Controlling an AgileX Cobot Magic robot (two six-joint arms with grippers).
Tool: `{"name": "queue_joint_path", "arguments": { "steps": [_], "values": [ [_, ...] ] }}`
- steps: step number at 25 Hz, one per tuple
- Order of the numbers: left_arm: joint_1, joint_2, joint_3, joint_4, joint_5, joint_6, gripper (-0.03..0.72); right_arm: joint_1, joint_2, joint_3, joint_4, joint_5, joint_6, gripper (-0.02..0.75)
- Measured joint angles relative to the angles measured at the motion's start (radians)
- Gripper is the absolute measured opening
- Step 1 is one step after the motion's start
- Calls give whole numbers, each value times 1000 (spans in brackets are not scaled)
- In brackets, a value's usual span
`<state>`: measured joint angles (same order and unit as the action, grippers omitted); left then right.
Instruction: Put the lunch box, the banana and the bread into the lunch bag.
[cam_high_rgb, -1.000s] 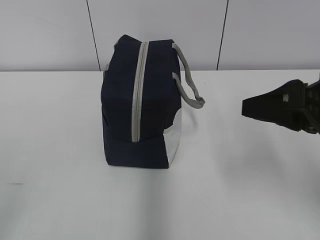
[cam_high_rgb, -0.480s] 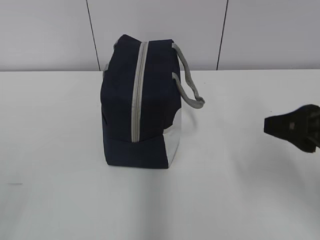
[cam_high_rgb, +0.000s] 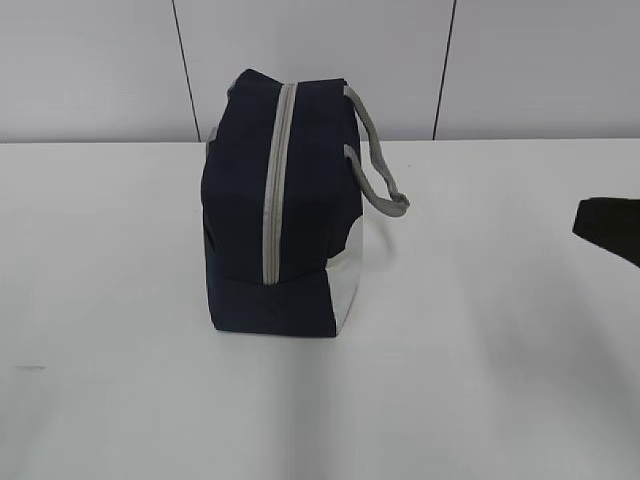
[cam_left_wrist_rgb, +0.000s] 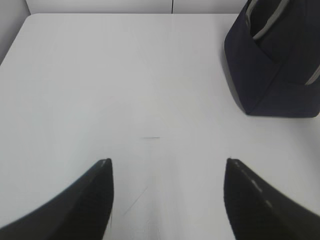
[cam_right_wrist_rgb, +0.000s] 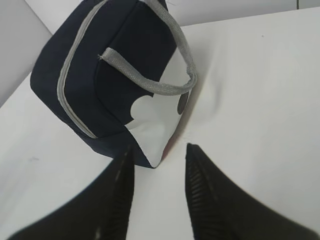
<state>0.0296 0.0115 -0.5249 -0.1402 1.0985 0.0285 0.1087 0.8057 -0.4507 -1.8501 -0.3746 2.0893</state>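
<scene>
Exterior view: lunch bag (cam_high_rgb: 283, 205) stands upright on the white desk (cam_high_rgb: 120, 400), left of centre, zipped end toward the camera. Grey zipper trim (cam_high_rgb: 275, 185) runs from the top down the near face, closed along its visible length. One grey strap handle (cam_high_rgb: 378, 170) droops off the bag's right side. White panel shows at the lower right corner. Right gripper (cam_high_rgb: 608, 228) is only a dark shape cut by the right frame edge, well apart from the bag; its jaws cannot be read here. Left gripper does not show in this view.

Left wrist view: left gripper (cam_left_wrist_rgb: 167, 200) hangs over bare desk, fingers spread wide, nothing between them. Bag's dark lower corner (cam_left_wrist_rgb: 275, 65) sits at upper right, well apart from the fingers. Desk's far edge and left corner are visible against the wall.

Right wrist view: right gripper (cam_right_wrist_rgb: 159, 192) has its fingers moderately parted, empty, pointed toward the bag's white end panel (cam_right_wrist_rgb: 157, 117) but apart from it. This view alone shows that panel's curved navy border and a small dark oval mark on it. Handle (cam_right_wrist_rgb: 150, 80) loops across the panel.

Room: wide bare desk in front, left and right of the bag; wall panels (cam_high_rgb: 320, 60) stand close behind it. Nothing lies between either gripper and the bag. Lunch box, banana and bread show in no view.
</scene>
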Motion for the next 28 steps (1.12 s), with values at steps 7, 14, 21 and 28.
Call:
{"name": "queue_joint_path", "arguments": {
  "steps": [7,14,21,28],
  "values": [
    [0,0,0,0,0,0,498,0,-20,2,0,47,43,283],
    [0,0,0,0,0,-2,499,0,-22,88,49,141,-44,282],
    [0,0,0,0,0,-2,499,61,-22,100,359,168,-581,282],
    [0,0,0,0,0,-2,499,216,-23,90,1161,518,-1397,282]
  ]
}}
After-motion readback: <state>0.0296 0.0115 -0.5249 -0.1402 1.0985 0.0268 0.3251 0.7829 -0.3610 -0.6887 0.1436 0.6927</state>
